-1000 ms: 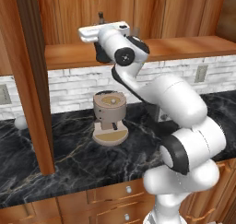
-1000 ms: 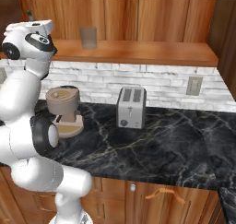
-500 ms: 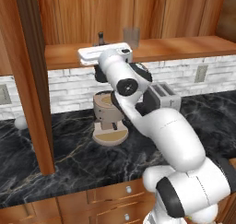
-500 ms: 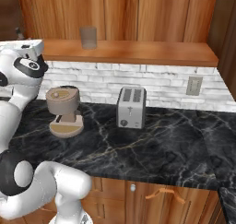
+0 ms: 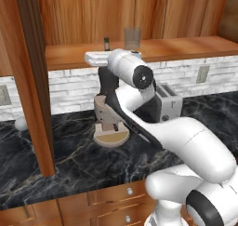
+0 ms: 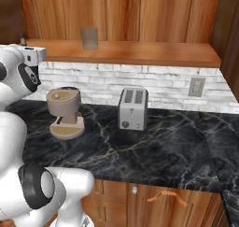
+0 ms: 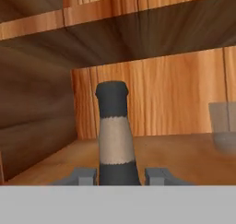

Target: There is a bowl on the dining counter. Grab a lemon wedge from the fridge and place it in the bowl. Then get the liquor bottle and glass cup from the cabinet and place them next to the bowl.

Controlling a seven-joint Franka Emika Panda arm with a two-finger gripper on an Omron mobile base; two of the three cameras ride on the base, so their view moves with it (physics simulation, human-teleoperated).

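Note:
The liquor bottle, dark with a pale label band, stands upright between my fingertips in the hand view. Its neck pokes up behind the white hand on the open cabinet shelf. My gripper is open around the bottle's lower body, one finger on each side. From the left base view, the gripper sits at the shelf's front edge. The glass cup stands on the same shelf, to the bottle's right, also seen as the glass cup and the glass cup. The bowl and the lemon wedge are out of view.
A coffee machine stands on the black marble counter below the shelf, with a toaster to its right. An open wooden cabinet door hangs at the left, close to the arm.
The hand has come down from higher up to the shelf's front edge, and the arm's elbow has swung forward and right. The bottle's neck now shows behind the hand.

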